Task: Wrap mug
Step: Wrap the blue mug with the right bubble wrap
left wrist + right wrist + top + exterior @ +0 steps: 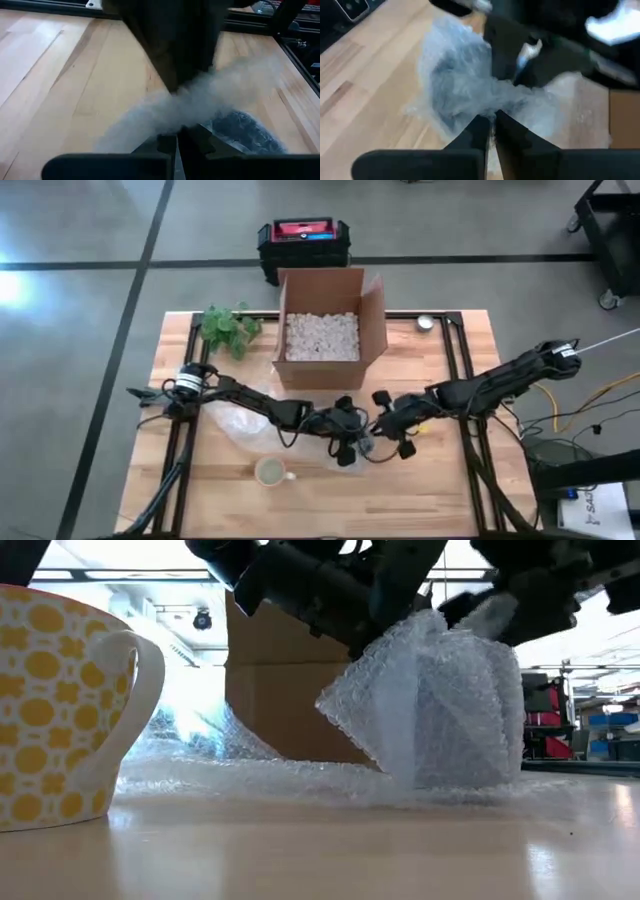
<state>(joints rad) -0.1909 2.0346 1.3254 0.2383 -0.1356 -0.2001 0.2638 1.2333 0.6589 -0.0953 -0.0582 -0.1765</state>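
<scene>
A wooden bench (440,490) seen from above, with two dark arms reaching in from either side and meeting near its middle.

The left tool (345,442) and the right tool (385,430) come together over a bundle of bubble wrap (440,705). From bench height the bundle stands upright like a small tent, its top gathered and pulled up under the dark tools. More wrap trails flat across the bench behind and to the side of it, toward the left arm.

In the left wrist view the left tool's fingers (167,145) are pressed together with a fold of wrap pinched between them. In the right wrist view the right tool's fingers (480,131) are likewise closed on the gathered wrap. What lies inside the bundle cannot be made out through the plastic.

A mug (272,472), white with yellow spots, stands upright and bare on the bench at its near edge, apart from both tools and nearer the left one. It is not touching the bundle.

At the far side of the bench stands an open cardboard box (372,320) filled with white packing bits. A green plant (228,328) lies beside the box, and a black case (303,242) sits on the floor beyond.
</scene>
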